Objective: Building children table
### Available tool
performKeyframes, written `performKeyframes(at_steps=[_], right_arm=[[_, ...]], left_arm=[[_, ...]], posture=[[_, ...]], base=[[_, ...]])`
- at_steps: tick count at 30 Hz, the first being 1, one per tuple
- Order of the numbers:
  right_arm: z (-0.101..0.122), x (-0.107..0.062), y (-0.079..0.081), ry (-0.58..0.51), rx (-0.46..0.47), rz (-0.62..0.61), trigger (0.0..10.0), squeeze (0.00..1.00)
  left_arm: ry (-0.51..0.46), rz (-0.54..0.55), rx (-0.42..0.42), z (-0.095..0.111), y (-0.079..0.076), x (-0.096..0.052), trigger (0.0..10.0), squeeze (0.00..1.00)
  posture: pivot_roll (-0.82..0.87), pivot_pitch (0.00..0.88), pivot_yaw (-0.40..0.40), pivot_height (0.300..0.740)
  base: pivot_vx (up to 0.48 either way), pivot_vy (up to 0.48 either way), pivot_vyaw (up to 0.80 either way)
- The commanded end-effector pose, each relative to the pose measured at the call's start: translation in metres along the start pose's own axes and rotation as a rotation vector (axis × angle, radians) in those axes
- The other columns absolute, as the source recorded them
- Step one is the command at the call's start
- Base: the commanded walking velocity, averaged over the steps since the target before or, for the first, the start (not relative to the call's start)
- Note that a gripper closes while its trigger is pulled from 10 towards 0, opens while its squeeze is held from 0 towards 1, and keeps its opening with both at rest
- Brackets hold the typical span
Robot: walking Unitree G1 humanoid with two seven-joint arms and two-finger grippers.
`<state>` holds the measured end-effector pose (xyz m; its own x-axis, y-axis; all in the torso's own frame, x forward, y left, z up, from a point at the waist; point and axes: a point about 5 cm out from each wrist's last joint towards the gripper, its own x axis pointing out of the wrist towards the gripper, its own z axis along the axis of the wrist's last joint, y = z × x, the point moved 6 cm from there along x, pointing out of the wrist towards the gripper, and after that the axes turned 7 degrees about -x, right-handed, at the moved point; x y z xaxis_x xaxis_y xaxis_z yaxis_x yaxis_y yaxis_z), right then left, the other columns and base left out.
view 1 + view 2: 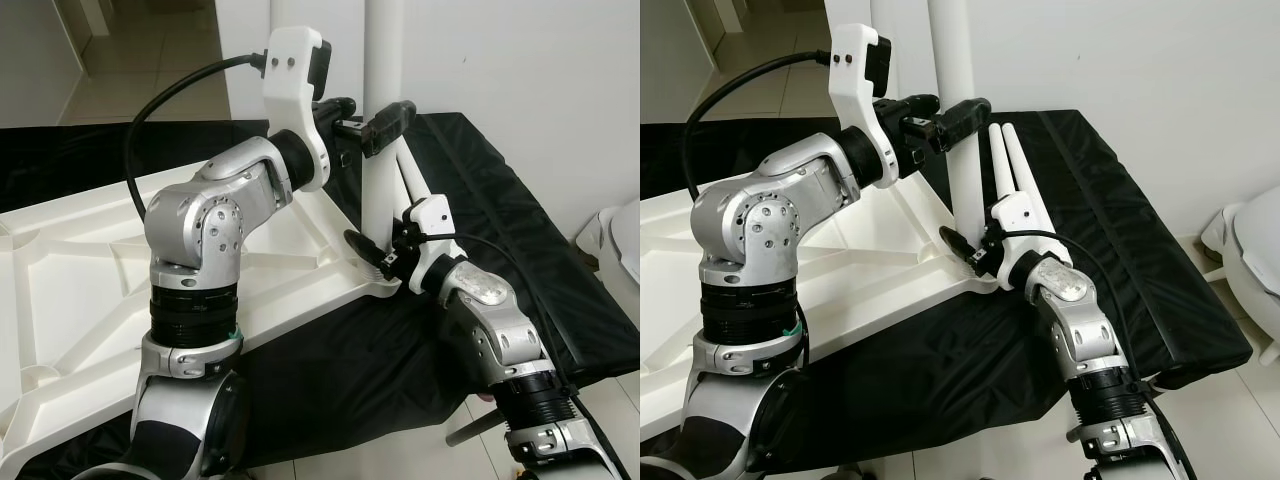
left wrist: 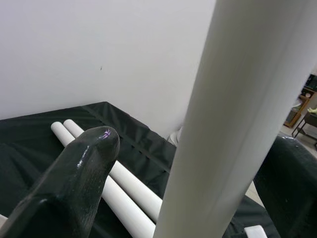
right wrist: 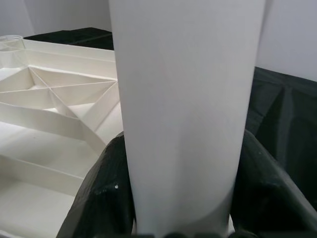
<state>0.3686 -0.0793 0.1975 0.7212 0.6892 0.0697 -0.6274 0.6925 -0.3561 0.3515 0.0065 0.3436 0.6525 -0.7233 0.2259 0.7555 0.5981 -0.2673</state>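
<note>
The white table leg point(image 1: 381, 120) stood upright at the near right corner of the upturned white tabletop point(image 1: 80, 300) — the left gripper point(image 1: 372, 122) open around it high up, the right gripper point(image 1: 378, 252) gripping it low — with two spare legs point(image 1: 1015, 165) lying on the black cloth point(image 1: 1120, 220) just beyond.

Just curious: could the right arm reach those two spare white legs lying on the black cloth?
Probably, once free: the spare legs lie just beyond the right gripper, but it is clamped on the upright leg.

Smooth white plastic leg point(image 1: 381, 60), ribbed plastic tabletop point(image 1: 80, 290), slightly shiny black cloth point(image 1: 520, 230).
</note>
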Motion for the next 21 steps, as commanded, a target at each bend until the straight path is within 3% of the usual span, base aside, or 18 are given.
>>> performKeyframes(at_steps=[1,7,9,11,12,14,15,21], right_arm=[[0.009,0.002,0.000,-0.025,-0.007,0.009,10.0,0.00],[0.013,0.003,-0.002,-0.032,0.004,0.001,10.0,0.00],[0.014,0.002,-0.004,-0.033,0.009,-0.009,10.0,0.00],[0.014,0.002,-0.005,-0.034,0.010,-0.013,10.0,0.00],[0.015,0.001,-0.005,-0.034,0.012,-0.017,10.0,0.00],[0.015,0.001,-0.005,-0.034,0.012,-0.017,10.0,0.00],[0.015,0.001,-0.006,-0.036,0.011,-0.022,10.0,0.00],[0.017,0.000,-0.008,-0.041,0.015,-0.034,10.0,0.00]], left_arm=[[-0.007,-0.031,0.011,0.005,-0.010,0.002,10.0,0.00],[-0.006,-0.039,0.013,0.003,-0.014,0.002,10.0,0.00],[-0.017,-0.037,0.025,0.004,-0.015,0.002,4.3,0.00],[-0.019,-0.036,0.026,0.004,-0.016,0.002,4.3,0.00],[-0.020,-0.034,0.027,0.004,-0.016,0.002,2.8,0.00],[-0.020,-0.034,0.027,0.004,-0.016,0.002,2.8,0.00],[-0.023,-0.034,0.027,0.005,-0.017,0.003,0.0,0.00],[-0.031,-0.048,0.041,0.005,-0.021,0.004,0.0,0.00]], posture=[[0.02,0.069,-0.031,0.740],[0.01,0.082,-0.024,0.740],[0.01,0.088,-0.020,0.740],[0.01,0.088,-0.020,0.740],[0.01,0.088,-0.020,0.740],[0.01,0.088,-0.020,0.740],[0.01,0.091,-0.016,0.740],[0.00,0.097,-0.012,0.740]], base=[[0.000,0.000,0.00],[0.000,0.000,0.00],[0.000,0.000,0.00],[0.000,0.000,0.00],[0.000,0.000,0.00],[0.000,0.000,0.00],[0.000,0.000,0.00],[0.000,0.000,0.00]])
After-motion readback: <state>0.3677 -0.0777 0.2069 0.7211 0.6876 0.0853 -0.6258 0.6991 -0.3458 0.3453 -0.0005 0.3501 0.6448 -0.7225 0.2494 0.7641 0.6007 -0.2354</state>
